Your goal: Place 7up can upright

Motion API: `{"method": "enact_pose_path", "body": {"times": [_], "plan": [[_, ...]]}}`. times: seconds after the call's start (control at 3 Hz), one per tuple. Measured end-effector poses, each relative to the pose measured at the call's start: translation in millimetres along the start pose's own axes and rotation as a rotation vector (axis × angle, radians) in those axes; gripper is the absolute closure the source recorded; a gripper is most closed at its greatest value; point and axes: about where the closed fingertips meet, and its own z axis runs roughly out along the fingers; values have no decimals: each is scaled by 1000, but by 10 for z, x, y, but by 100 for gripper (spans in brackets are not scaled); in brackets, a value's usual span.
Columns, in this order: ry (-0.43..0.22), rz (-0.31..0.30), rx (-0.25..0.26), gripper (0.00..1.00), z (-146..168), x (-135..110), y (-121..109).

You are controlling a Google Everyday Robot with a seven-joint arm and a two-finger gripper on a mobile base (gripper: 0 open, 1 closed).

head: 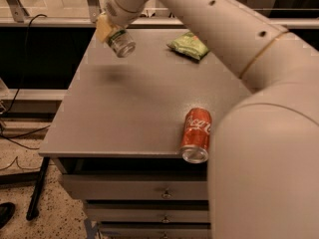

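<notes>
In the lower left of the frame a black bar (39,188) slants down to the speckled floor beside the grey table (124,113). In the upper left I have the gripper (112,33) above the table's back left corner, its yellowish fingers (102,28) pinching the 7up can (121,43). The can hangs clear of the tabletop and is tilted, with its shiny end pointing down and toward the camera. I see a soft shadow (112,73) on the surface below it. Right of that, at the upper centre, a green crinkled chip bag (188,46) lies flat near the back of the table. Lower down, a red Coca-Cola can (196,133) lies on its side at the front edge, with its metal end facing me, well apart from the 7up can. Under the tabletop I see drawer fronts (149,188). The robot's pale arm (259,98) fills the right of my view, reaching across the top to the gripper.
</notes>
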Motion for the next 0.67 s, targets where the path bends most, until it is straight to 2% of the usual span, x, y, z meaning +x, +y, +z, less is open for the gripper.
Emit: {"method": "enact_pose_path", "body": {"times": [0.33, 0.67], "plan": [[-178, -40, -69, 100, -312, 41, -63], [-218, -64, -30, 100, -574, 239, -373]]}}
